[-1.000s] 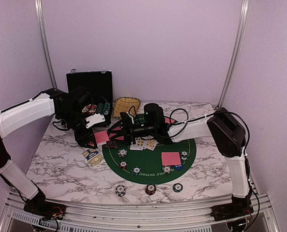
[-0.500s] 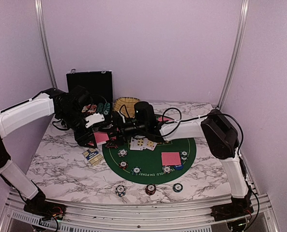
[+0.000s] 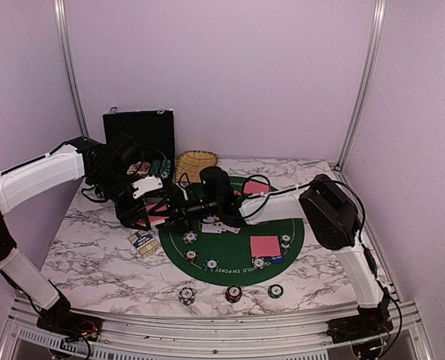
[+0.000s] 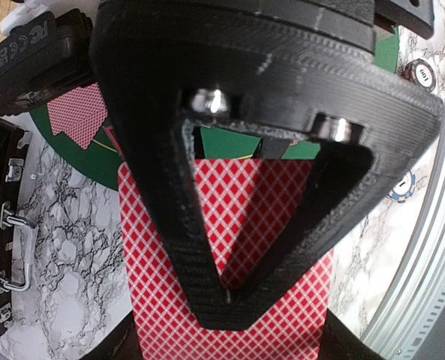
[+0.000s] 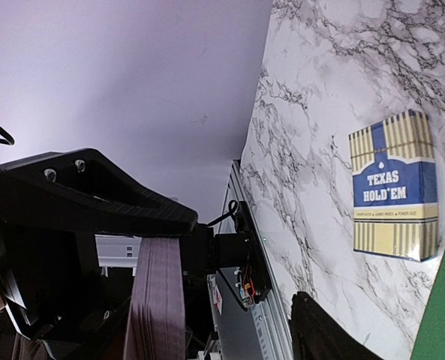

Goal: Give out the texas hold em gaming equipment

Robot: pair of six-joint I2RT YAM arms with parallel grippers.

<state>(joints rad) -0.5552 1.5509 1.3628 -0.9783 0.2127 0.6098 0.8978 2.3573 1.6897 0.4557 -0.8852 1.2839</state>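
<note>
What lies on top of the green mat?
A red card stack and striped chips lie on the mat. The right arm covers much of its far side, so anything there is hidden.

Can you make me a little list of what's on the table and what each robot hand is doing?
left gripper: holding the deck, red backs showing
right gripper: looks open, right beside the deck
card box: flat on the marble, left of the mat
mat: green, with chips and a card pile
front edge: three chips in a row
back: case and basket
</note>
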